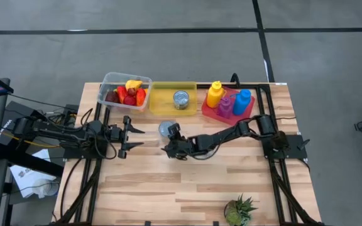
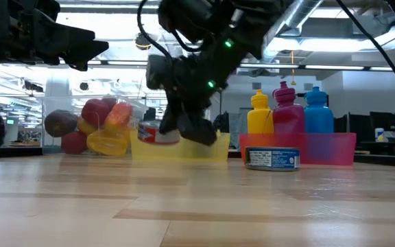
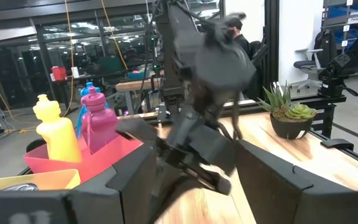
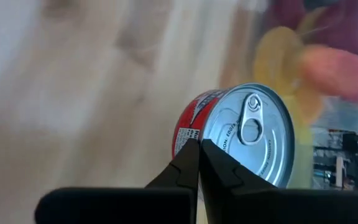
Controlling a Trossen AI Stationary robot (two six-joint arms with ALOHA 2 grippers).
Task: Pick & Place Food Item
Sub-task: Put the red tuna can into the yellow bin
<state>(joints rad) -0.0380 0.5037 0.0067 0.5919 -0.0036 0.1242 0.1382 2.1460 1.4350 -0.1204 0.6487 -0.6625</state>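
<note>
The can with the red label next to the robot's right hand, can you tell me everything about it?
The red-labelled can is small, round and metal, with a shiny silver lid and a pull-tab ring. It looks unopened. Its label print is too small to read. The lid faces the right gripper, whose shut fingertips sit at its rim; I cannot tell if they touch. In the low view it shows before the yellow bin, seemingly off the tabletop.

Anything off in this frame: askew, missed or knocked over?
Yes: the right gripper is shut, fingers pinched together at the lid rim of the red-labelled can, not around it; it looks like a missed grasp. The left gripper waits open nearby.
</note>
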